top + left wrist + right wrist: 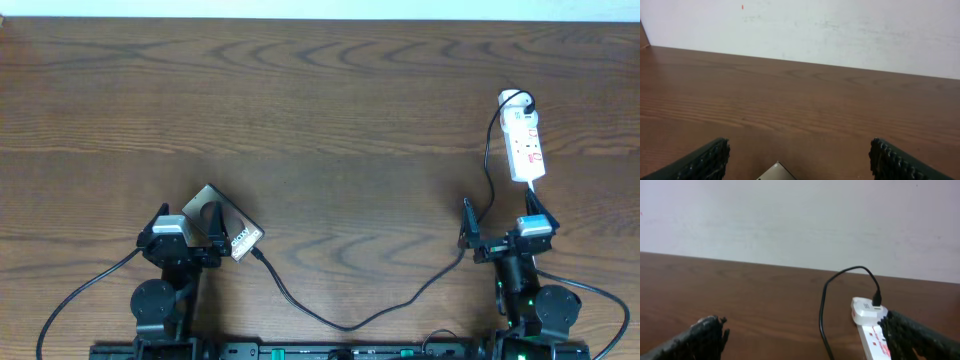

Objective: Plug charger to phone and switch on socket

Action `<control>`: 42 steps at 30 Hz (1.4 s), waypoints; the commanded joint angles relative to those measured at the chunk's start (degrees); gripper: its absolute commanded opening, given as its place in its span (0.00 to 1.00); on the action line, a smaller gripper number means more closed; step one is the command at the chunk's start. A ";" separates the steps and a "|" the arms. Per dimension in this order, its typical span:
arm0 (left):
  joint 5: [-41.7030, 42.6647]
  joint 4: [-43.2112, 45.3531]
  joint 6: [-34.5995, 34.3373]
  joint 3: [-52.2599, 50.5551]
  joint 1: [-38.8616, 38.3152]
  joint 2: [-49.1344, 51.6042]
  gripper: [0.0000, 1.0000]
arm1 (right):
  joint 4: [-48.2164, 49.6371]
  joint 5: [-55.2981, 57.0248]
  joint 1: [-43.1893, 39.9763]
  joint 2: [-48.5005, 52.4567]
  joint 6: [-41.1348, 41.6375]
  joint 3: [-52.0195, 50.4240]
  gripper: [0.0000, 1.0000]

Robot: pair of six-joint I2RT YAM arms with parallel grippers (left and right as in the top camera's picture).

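Grey-brown phone (238,228) is risk one: it lies loose and skewed on the surface (320,120), so an off-axis push from my left jaws would likely spin or slide it instead of seating the plug. That plug tip (257,253) is tiny. I can't tell whether it's seated or just resting against the phone's edge, and a crooked grab would miss the port. Slack charger (350,322) loops between both arms, so either could snag it and drag the phone or the socket (525,145). Socket looks light; my right jaws pressing the switch could shove it rather than click it. Switch too small to pick out.

Positions: left jaws wide, holding nothing. Phone sits below and between them, its corner (776,172) low in the gap on the wrist view, the rest reaching past my right finger. The plug tip is just outside that finger, near side. Right jaws wide, empty. The charger (822,310) runs out ahead of their gap to the socket (872,330), which lies just ahead by the right finger; can't tell if they touch.
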 commanded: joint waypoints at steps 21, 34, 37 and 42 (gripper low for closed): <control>-0.24 -0.76 1.01 -1.70 0.24 -0.37 0.89 | -10.95 1.84 0.48 -5.79 -0.72 -0.09 0.99; -0.24 -0.76 1.01 -1.70 0.24 -0.37 0.89 | -10.95 1.95 0.48 -5.77 -0.68 -0.09 0.99; -0.24 -0.76 1.01 -1.70 0.24 -0.37 0.89 | -10.91 1.97 0.48 -5.75 -0.70 -0.09 0.99; -0.22 -0.79 1.01 -1.70 0.24 -0.37 0.89 | -10.88 1.97 0.48 -5.57 -0.68 -0.09 0.99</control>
